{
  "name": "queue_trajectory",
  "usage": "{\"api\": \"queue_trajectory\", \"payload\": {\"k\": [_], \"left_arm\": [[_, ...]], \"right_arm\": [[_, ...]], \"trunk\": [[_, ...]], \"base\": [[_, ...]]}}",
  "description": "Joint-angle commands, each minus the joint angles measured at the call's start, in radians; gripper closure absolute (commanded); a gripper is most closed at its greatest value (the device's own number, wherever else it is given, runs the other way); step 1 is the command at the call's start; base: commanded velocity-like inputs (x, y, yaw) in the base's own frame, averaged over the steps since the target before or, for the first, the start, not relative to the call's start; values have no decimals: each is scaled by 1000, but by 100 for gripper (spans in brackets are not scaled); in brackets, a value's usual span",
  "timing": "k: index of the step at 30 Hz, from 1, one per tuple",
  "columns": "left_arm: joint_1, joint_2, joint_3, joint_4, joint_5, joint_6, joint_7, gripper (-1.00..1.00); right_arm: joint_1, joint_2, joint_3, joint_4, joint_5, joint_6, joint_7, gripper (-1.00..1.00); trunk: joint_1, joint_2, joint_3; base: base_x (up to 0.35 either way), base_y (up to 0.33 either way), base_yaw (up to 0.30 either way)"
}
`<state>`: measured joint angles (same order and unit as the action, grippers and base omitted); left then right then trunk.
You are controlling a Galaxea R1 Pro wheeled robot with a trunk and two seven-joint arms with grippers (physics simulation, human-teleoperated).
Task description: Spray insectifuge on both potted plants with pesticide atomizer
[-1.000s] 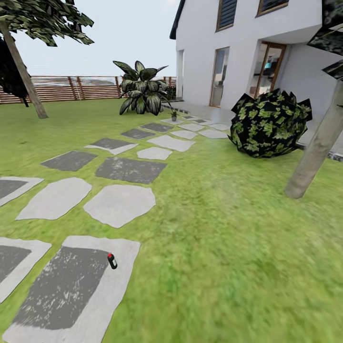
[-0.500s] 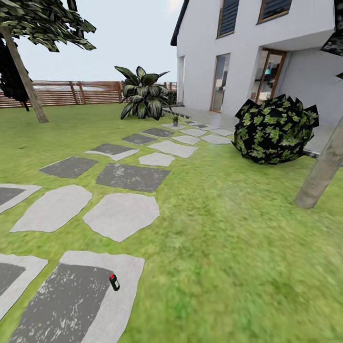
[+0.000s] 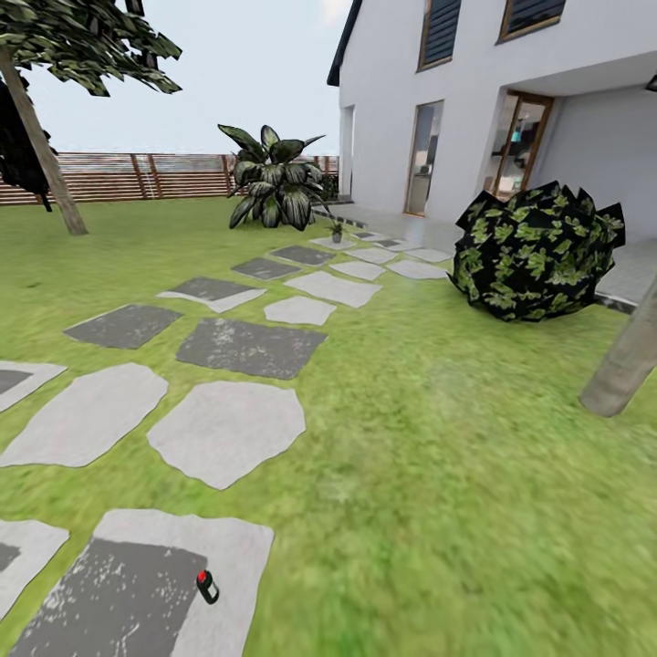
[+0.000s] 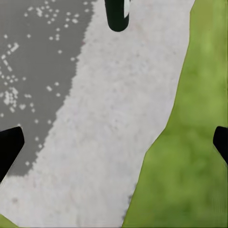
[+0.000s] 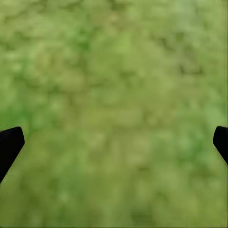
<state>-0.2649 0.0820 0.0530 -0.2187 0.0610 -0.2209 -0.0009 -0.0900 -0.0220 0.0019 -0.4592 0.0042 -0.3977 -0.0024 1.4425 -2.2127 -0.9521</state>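
The pesticide atomizer (image 3: 208, 587), a small dark bottle with a red top, lies on a grey stepping stone (image 3: 146, 593) at the near left of the garden lawn. Its dark-green body with a whitish strip (image 4: 117, 14) shows at the edge of the left wrist view, well ahead of my open left gripper (image 4: 114, 142), which hangs over the stone's edge. My right gripper (image 5: 114, 142) is open over bare grass. A potted plant (image 3: 274, 187) with broad pointed pale-streaked leaves stands far off by the fence.
Stepping stones (image 3: 228, 429) lead to a white house (image 3: 474, 100). A round dark bush (image 3: 538, 251) and a tree trunk (image 3: 630, 360) stand at right, another tree (image 3: 46, 146) at far left. A tiny plant (image 3: 337, 232) sits on the path. A brown fence (image 3: 137, 175) closes the back.
The whole head view has shifted as the camera moved forward. The atomizer now sits lower in the picture and the bush and right trunk sit further right. Nothing was grasped.
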Motion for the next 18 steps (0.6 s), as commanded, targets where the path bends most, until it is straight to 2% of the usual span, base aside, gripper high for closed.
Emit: {"api": "queue_trajectory", "payload": {"k": [1, 5, 14, 18], "left_arm": [[-1, 0, 1, 1, 6, -3, -1, -100], [-1, -1, 1, 1, 6, -3, -1, -100], [-3, 2, -2, -7, -2, -3, -1, -100], [-19, 4, -3, -17, -5, -3, -2, -100]], "right_arm": [[0, 0, 0, 1, 0, -4, -1, -100], [0, 0, 0, 1, 0, -4, -1, -100], [0, -1, -1, 0, 0, -3, -1, -100], [-3, -5, -2, -31, 0, -2, -1, -100]], "trunk": [[0, 0, -1], [0, 0, -1], [0, 0, -1], [0, 0, -1]], "base": [[274, 0, 0], [235, 0, 0], [23, 0, 0], [1, 0, 0]]}}
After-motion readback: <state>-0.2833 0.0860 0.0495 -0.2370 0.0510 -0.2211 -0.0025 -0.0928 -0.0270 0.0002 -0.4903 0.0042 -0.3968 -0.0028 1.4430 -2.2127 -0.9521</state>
